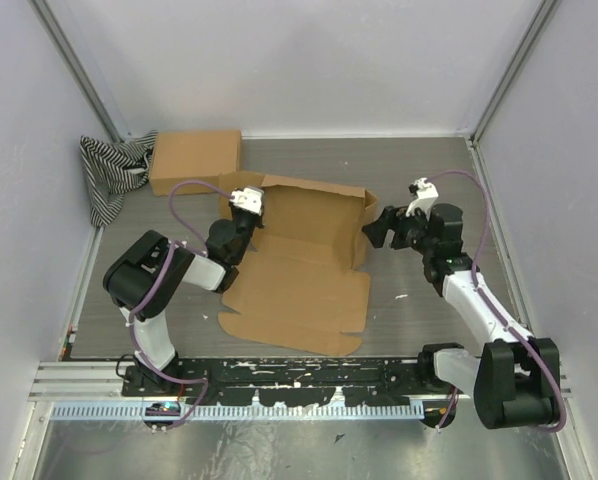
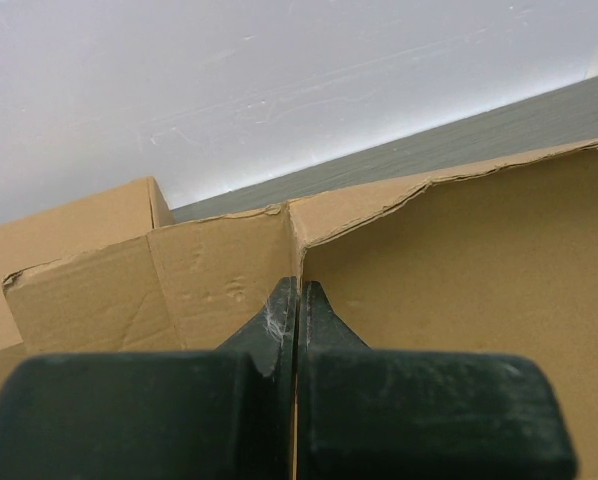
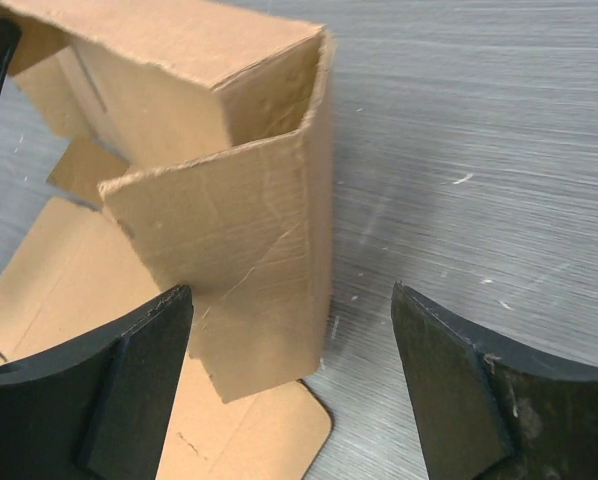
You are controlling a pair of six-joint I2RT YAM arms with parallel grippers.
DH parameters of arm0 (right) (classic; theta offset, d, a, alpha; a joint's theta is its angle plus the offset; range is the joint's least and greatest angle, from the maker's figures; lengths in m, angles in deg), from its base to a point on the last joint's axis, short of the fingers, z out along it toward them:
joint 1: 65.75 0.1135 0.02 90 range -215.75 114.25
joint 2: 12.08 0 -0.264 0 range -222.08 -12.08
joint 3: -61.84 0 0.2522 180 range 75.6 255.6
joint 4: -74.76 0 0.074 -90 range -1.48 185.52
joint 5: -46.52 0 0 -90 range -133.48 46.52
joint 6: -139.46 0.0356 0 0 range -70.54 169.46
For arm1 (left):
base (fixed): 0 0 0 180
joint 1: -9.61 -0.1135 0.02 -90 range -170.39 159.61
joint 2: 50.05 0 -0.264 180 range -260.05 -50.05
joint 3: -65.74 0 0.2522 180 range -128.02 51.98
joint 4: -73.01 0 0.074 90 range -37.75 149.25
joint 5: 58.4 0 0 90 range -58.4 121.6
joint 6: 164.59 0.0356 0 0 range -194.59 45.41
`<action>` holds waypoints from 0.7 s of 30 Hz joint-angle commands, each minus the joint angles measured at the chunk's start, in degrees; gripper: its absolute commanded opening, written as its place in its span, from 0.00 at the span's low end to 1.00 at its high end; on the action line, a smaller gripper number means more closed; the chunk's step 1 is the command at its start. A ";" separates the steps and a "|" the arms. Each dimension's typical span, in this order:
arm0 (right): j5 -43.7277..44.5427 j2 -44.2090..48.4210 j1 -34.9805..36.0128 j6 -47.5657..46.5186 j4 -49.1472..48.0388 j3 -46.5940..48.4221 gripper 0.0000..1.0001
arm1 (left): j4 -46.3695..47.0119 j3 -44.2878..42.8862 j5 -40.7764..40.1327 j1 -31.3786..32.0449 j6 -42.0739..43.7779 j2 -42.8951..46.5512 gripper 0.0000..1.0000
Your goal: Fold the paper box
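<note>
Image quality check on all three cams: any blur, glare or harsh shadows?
Top external: even diffuse light, soft shadows under the arms, brown cardboard box sharp. Left wrist: black left gripper near the lens is soft, cardboard behind crisp. Right wrist: streaky sheen on the brushed grey table; right gripper slightly soft, cardboard grain sharp.
</note>
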 commanded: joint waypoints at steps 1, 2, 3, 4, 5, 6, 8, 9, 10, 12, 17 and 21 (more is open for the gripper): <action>-1.21 -2.03 3.09 -1.64 -5.92 1.88 0.85 | 2.61 0.21 0.83 0.04 -0.13 0.87 0.00; -0.91 -2.41 4.14 -1.85 -6.66 1.96 0.85 | 2.61 0.21 0.80 0.07 -0.13 0.81 0.00; -0.04 -2.75 4.96 -2.14 -7.04 2.16 0.85 | 2.61 0.17 0.87 0.09 -0.13 0.84 0.00; 1.02 -3.13 5.86 -2.61 -7.10 2.60 0.85 | 2.61 0.21 1.03 0.08 -0.13 0.80 0.00; 2.04 -3.52 6.73 -3.09 -7.07 2.98 0.85 | 2.61 0.21 1.32 0.04 -0.19 0.91 0.00; 3.73 -4.01 7.52 -3.55 -6.90 3.42 0.85 | 2.61 0.28 1.59 0.07 -0.22 0.97 0.00; 5.86 -5.17 8.87 -4.74 -6.44 4.65 0.85 | 2.61 0.38 3.20 0.07 0.04 1.11 0.00; 6.66 -5.60 9.42 -5.17 -6.29 5.18 0.85 | 2.61 0.51 4.10 0.07 0.33 1.12 0.00; 7.47 -6.18 9.82 -5.45 -6.27 5.55 0.84 | 2.61 0.58 4.51 0.07 0.42 1.13 0.00; 9.07 -7.07 10.49 -6.19 -5.93 6.23 0.83 | 2.61 0.84 4.92 0.07 0.48 1.12 0.00; 14.14 -8.97 11.65 -7.23 -3.03 8.16 0.78 | 2.61 1.02 5.42 0.07 0.82 1.74 0.00; 16.63 -9.49 12.68 -7.12 -2.00 8.77 0.75 | 2.61 0.83 5.96 0.09 1.01 2.29 0.00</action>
